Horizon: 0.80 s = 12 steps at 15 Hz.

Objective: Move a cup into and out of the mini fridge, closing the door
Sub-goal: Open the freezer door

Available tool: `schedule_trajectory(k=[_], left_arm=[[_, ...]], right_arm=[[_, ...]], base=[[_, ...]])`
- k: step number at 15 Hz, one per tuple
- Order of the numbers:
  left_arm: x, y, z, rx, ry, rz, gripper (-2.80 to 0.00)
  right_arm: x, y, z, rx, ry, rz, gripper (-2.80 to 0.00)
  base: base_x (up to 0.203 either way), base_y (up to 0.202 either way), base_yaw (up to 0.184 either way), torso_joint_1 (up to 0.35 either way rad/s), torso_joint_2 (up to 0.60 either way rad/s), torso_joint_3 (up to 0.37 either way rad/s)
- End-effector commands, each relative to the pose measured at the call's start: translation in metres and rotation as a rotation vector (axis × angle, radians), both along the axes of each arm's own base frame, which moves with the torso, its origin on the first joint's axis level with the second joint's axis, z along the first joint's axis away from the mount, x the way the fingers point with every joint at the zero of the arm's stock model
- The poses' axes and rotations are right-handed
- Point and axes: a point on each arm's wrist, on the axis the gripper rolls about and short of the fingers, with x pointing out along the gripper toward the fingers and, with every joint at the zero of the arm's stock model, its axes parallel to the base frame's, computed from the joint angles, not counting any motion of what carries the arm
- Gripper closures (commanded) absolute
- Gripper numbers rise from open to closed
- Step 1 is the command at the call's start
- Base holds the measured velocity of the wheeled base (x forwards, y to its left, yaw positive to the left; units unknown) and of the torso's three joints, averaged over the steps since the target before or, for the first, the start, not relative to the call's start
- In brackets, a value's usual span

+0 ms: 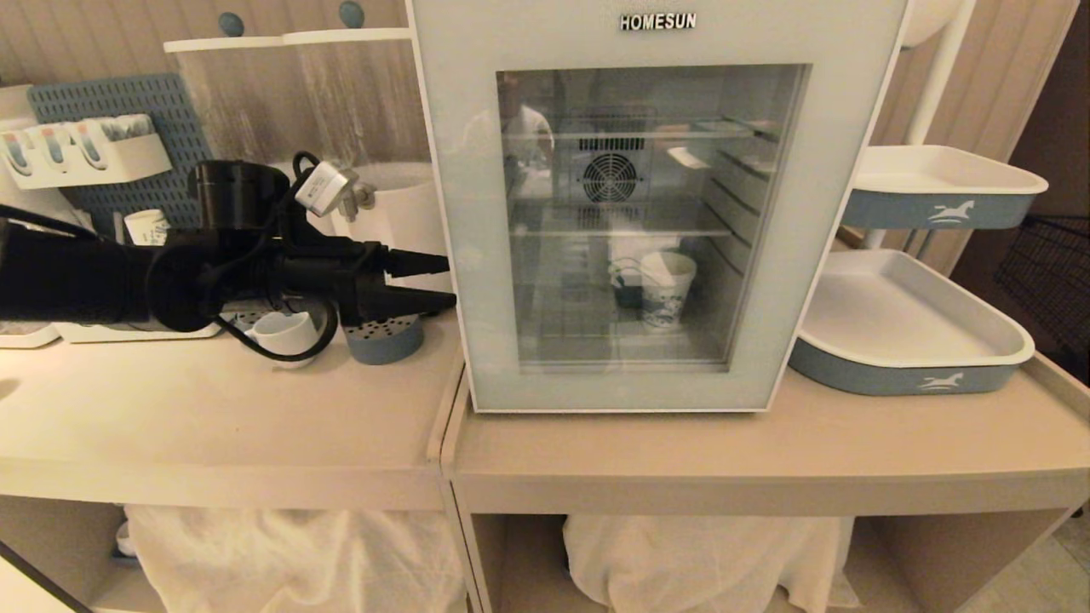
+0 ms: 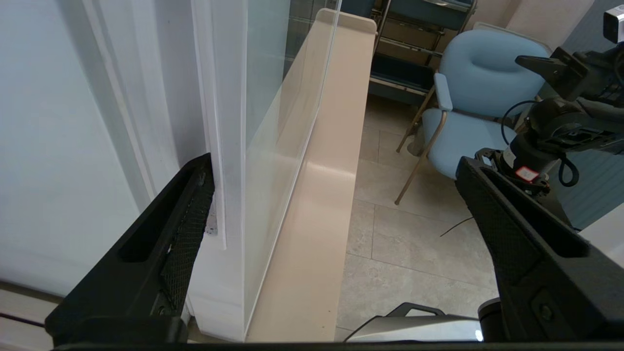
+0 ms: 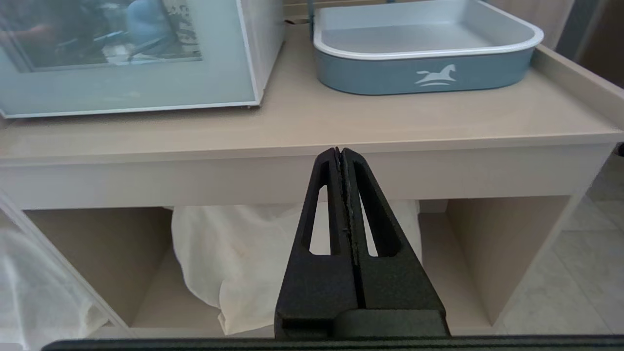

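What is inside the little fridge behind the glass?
Through the door of the mini fridge you can see glass shelves, a round fan at the back, and a paper cup with blue pattern low down. Glass reflections hide the rest.

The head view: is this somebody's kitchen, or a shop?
Probably a mock-up drinks corner, not a real kitchen: a glass-doored mini fridge on a beige counter, stacked serving trays, a pegboard rack, and an office chair on tiled floor.
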Motion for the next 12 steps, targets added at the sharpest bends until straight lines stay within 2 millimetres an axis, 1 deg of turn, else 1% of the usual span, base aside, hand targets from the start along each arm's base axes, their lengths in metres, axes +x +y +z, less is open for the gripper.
schedule_trajectory(k=[1,3,6,7,12], left_arm=[[-0.008,0.0,0.006,-0.006,-0.009,-0.015,-2.8],[-0.015,0.001,0.011,-0.007,-0.016,-0.015,-2.8],[-0.025,0.002,0.012,-0.006,-0.012,-0.015,-2.8],[-0.032,0.003,0.013,-0.006,-0.009,-0.017,-2.8],[-0.062,-0.013,0.014,0.001,0.001,-0.067,-2.8]], right_arm=[[0.001,0.0,-0.004,0.0,0.015,0.001,0.0],[0.001,0.0,-0.004,0.0,0.015,0.001,0.0],[0.001,0.0,-0.004,0.0,0.015,0.001,0.0],[0.001,0.0,-0.004,0.0,0.015,0.001,0.0],[0.001,0.0,-0.004,0.001,0.016,0.001,0.0]], base=[[0.0,0.0,0.0,0.0,0.0,0.0],[0.0,0.0,0.0,0.0,0.0,0.0],[0.0,0.0,0.0,0.0,0.0,0.0],[0.0,0.0,0.0,0.0,0.0,0.0],[0.0,0.0,0.0,0.0,0.0,0.0]])
